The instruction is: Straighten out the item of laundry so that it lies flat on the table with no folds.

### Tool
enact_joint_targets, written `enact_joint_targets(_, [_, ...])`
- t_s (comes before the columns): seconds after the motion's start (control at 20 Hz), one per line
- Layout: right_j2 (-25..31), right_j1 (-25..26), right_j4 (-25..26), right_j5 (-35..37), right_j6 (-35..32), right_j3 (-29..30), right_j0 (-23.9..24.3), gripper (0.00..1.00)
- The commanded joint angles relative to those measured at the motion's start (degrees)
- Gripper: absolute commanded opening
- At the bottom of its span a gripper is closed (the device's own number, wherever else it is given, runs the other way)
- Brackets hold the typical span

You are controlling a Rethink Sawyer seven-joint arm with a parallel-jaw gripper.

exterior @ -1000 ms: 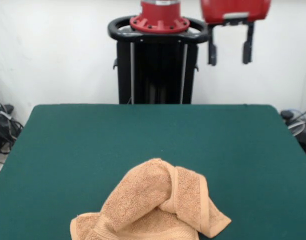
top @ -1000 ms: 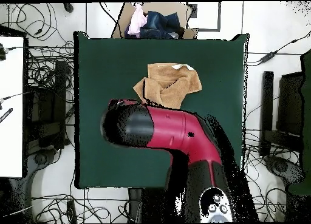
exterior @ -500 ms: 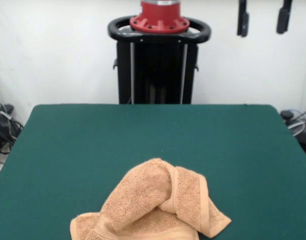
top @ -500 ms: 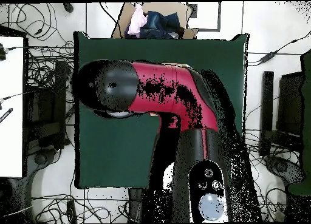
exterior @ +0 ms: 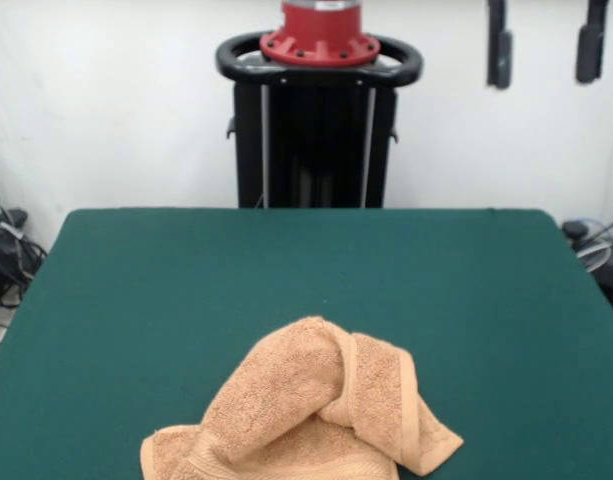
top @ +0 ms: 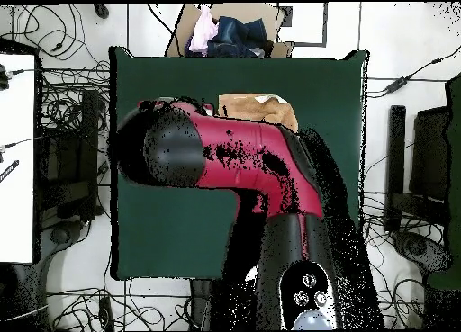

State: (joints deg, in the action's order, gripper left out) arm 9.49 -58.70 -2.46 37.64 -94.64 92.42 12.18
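Front view: gripper point(exterior: 544, 42) at top right of frame, only its two dark fingers point(exterior: 499, 45) showing, hanging side by side with a wide gap between them, so spread open and holding nothing. It hangs high above the table point(exterior: 166, 290), well apart from the towel point(exterior: 306, 415).

Towel sits at lower centre of frame, at the bottom edge, crumpled: a rounded hump in the middle, one flap folded over toward the right with a border band running down it, a corner pointing lower right. Lower part cut off by the frame edge.

Pedestal point(exterior: 316, 120) at top centre, behind the table's upper edge.

Overhead view: arm point(top: 225, 166) crosses centre of frame, covering most of the towel point(top: 257, 108); only an upper strip shows, just above centre. Gripper hidden under the arm here. Box point(top: 236, 30) of clothes at top centre, past the table's point(top: 333, 85) upper edge.
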Motion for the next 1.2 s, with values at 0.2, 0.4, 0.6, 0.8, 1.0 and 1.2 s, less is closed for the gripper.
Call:
enact_joint_targets(0.2, [4.72, 0.97, -1.12, -16.13, -5.8, 20.24, 8.1, 1.0])
enact_joint_targets(0.4, [5.64, -1.12, -0.99, -18.97, -6.53, 23.69, 9.05, 1.0])
enact_joint_targets(0.6, [5.24, -2.83, -1.21, -19.71, -7.96, 25.66, 8.55, 1.0])
enact_joint_targets(0.8, [4.97, -5.46, -1.46, -22.36, -9.65, 29.6, 8.62, 1.0])
enact_joint_targets(1.0, [8.03, -6.65, -1.1, -27.66, -10.66, 35.45, 11.43, 1.0])
enact_joint_targets(1.2, [7.98, -7.46, -0.54, -31.6, -13.46, 39.51, 11.77, 1.0])
